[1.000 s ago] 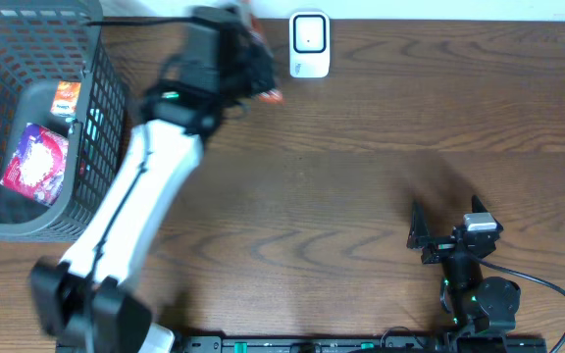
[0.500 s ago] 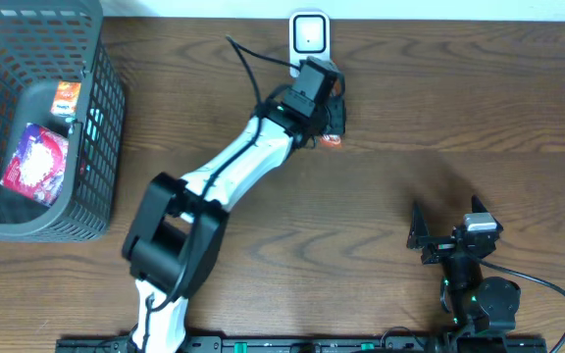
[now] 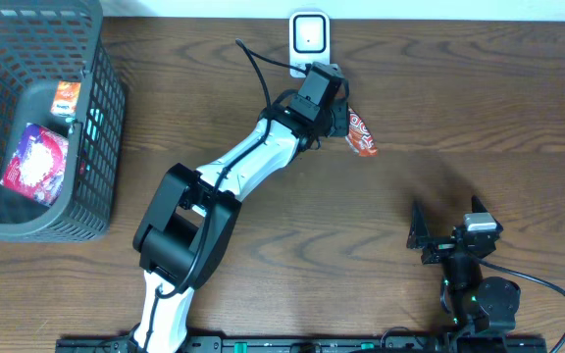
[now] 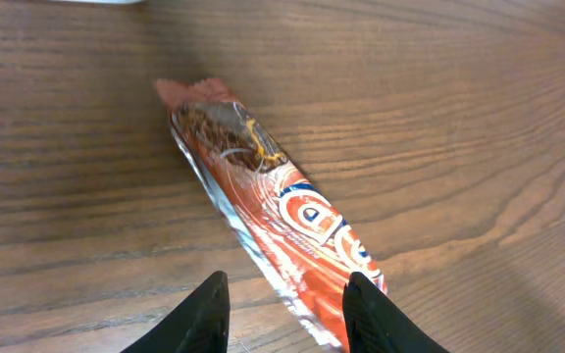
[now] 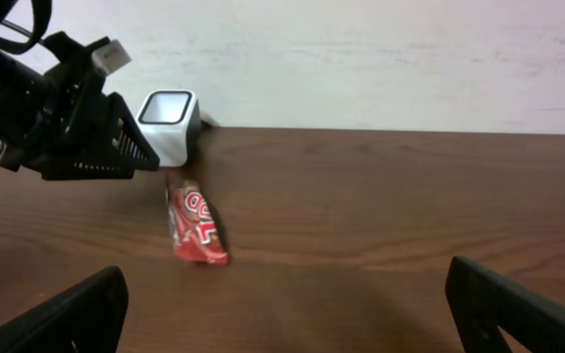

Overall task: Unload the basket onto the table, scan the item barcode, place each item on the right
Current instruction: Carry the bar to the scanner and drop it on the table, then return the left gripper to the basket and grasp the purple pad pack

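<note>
a: where is the snack bar (image 3: 361, 133) lying?
b: it is lying flat on the brown wooden table (image 3: 459, 108), just right of the white scanner (image 3: 309, 43) and a little nearer, towards the far edge.
a: is anything gripping it?
b: the left gripper (image 4: 287, 312) is hovering above it, clear of it, jaws standing partly apart, seemingly not pinching. the right gripper (image 3: 447, 230) is waiting near right, jaws gaping wide, holding nothing.
a: which step is going on?
b: probably setting the bar down beside the scanner. next, the arm is needing to move away.
a: and the surroundings?
b: a grey basket (image 3: 106, 108) holding packets is sitting far left, and a pale wall (image 5: 361, 59) is running behind.
</note>
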Controlling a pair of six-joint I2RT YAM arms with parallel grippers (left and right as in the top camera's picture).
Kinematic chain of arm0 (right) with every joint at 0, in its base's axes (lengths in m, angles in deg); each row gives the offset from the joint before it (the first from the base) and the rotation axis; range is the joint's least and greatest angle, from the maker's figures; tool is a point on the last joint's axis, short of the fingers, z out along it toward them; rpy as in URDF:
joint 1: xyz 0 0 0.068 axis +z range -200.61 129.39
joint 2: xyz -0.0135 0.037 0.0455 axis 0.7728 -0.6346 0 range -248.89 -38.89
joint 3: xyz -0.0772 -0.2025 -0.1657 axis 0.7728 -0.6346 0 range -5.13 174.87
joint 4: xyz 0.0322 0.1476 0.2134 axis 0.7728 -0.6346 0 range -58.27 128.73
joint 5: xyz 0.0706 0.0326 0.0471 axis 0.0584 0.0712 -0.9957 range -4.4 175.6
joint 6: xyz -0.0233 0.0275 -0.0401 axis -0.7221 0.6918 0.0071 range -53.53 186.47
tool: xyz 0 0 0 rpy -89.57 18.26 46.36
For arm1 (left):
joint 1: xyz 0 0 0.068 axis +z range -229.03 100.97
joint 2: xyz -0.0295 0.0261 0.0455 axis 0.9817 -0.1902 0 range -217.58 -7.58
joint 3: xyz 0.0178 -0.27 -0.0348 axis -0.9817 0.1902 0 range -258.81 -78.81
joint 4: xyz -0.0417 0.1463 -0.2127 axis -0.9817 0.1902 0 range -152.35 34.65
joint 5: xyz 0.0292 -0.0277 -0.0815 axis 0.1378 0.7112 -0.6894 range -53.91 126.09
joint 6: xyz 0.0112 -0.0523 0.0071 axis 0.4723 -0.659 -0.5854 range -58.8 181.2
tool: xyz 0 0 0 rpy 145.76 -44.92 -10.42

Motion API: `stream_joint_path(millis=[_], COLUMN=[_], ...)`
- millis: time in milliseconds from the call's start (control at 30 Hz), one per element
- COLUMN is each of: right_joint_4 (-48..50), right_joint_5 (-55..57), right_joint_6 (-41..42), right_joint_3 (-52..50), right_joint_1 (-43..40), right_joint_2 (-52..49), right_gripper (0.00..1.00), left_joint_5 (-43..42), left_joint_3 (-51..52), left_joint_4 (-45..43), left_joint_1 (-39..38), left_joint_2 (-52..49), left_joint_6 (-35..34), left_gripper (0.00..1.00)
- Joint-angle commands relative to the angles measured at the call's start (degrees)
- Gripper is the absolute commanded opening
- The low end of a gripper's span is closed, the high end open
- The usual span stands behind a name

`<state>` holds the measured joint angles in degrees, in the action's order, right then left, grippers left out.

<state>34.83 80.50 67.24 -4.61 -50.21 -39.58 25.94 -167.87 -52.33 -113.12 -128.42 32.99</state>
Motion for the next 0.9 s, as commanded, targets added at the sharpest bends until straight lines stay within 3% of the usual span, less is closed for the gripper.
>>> stream_joint_path(millis=[0, 233, 433, 567, 867], right_joint_4=[-0.1, -0.1, -0.1, -0.1, -0.1], right_joint_5=[0.3, 0.3, 0.3, 0.3, 0.3], right_joint_6=[-0.4, -0.4, -0.4, -0.4, -0.4], right_joint_3=[-0.2, -0.2, -0.2, -0.2, -0.2], right_joint_1=[0.4, 0.4, 0.4, 0.4, 0.4], right_joint_2=[0.3, 0.3, 0.3, 0.3, 0.3], right_gripper=[0.99, 0.99, 0.99, 0.99, 0.99], left_joint_5=[0.6, 0.6, 0.6, 0.6, 0.6], left_joint_3=[-0.8, -0.8, -0.8, -0.8, -0.8], left_joint_4=[-0.3, 2.2, 9.1, 11.7, 12.4], left_joint_1=[1.6, 7.2, 15.5, 24.2, 46.9], left_joint_2=[5.4, 17.7, 28.5, 33.7, 37.7], left_joint_6=[0.8, 2.6, 12.5, 20.8, 20.5], left_gripper=[0.39, 0.40, 0.46, 0.50, 0.51])
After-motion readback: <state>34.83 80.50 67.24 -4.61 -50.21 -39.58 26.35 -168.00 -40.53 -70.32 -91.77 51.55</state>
